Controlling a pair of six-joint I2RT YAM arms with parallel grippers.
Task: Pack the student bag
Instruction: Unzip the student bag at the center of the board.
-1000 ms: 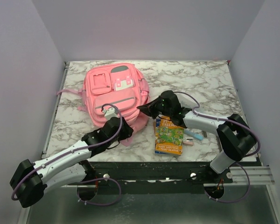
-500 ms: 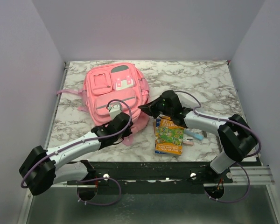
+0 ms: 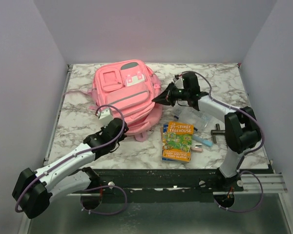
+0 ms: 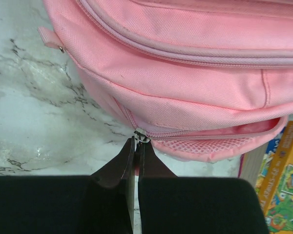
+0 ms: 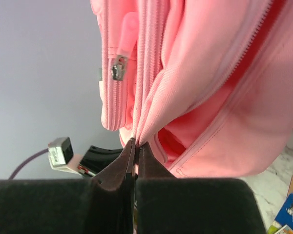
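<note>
A white tabletop (image 3: 224, 87) veined with grey marble sits boxed in by plain pale walls (image 3: 151, 29). The pink student bag (image 3: 124, 97) lies front-up on the far-left part of the table. Its long axis runs from far to near and leans slightly right, with the small pockets at the far end. The left gripper (image 4: 137, 144) is pressed together on the zip pull (image 4: 141, 136) at the bag's near edge. The right gripper (image 5: 136, 144) pinches a fold of fabric on the bag's right side.
</note>
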